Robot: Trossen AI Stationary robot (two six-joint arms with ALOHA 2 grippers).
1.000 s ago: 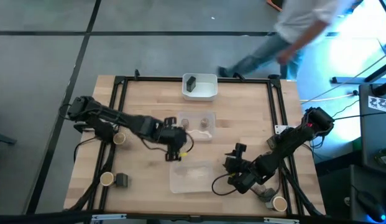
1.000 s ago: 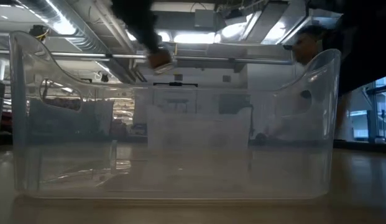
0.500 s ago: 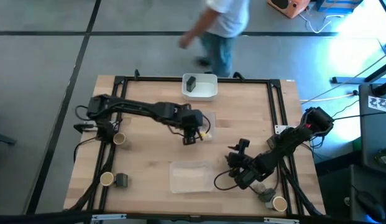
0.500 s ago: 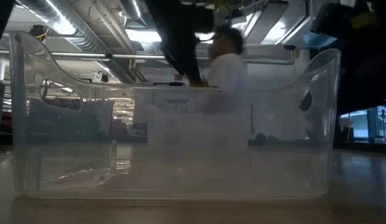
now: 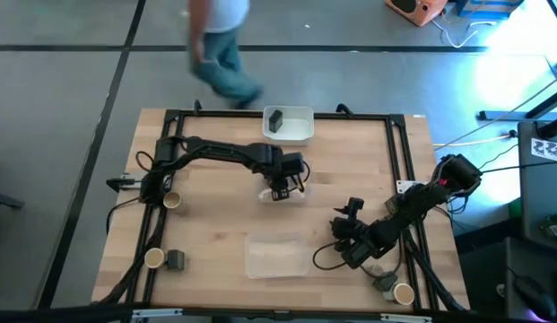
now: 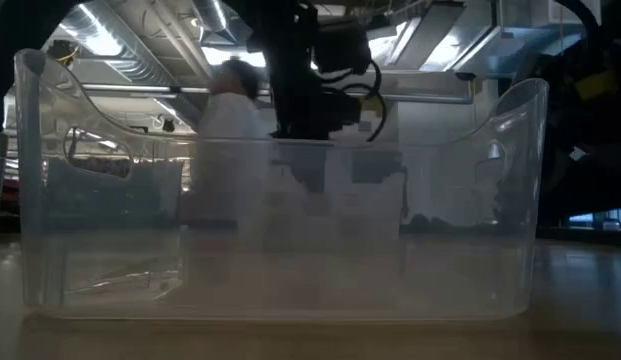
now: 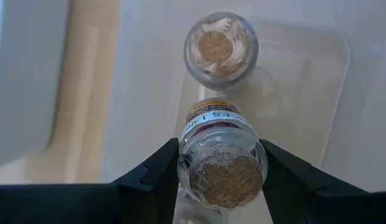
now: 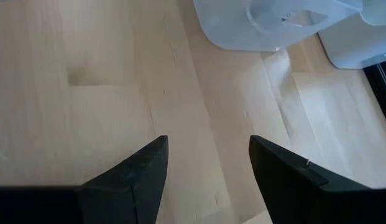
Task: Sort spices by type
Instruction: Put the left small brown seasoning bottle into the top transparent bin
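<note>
My left gripper (image 5: 280, 187) is over the middle clear tray (image 5: 300, 193), shut on a small round cork-topped jar (image 7: 222, 163) with a printed label. A second cork-topped jar (image 7: 220, 45) stands on the tray floor just beyond it. A dark block (image 5: 275, 120) sits in the white tray (image 5: 300, 135) at the far edge. Two tan-topped jars (image 5: 172, 199) (image 5: 153, 258) and a dark block (image 5: 176, 260) stand at the table's left. Another tan jar (image 5: 404, 292) stands at the near right corner. My right gripper (image 5: 350, 215) is open above bare wood (image 8: 208, 143). My left gripper pinches the labelled jar by its glass sides just below the cork (image 7: 183, 163), one finger (image 7: 156, 177) on each side. The fingers come from above, pointing down. The jar stays upright, cork toward the wrist. Whether its base touches the tray floor cannot be seen.
A second clear tray (image 5: 276, 254) lies near the table's near edge and fills the low view (image 6: 280, 240). Black frame rails (image 5: 399, 170) run along the table's sides. A person (image 5: 220, 45) walks on the floor beyond the far edge. Open wood lies between the trays.
My left gripper has carried the jar from just beyond the near clear tray toward the far edge and a little right, ending over the middle clear tray. The person beyond the far edge has walked from right to left.
</note>
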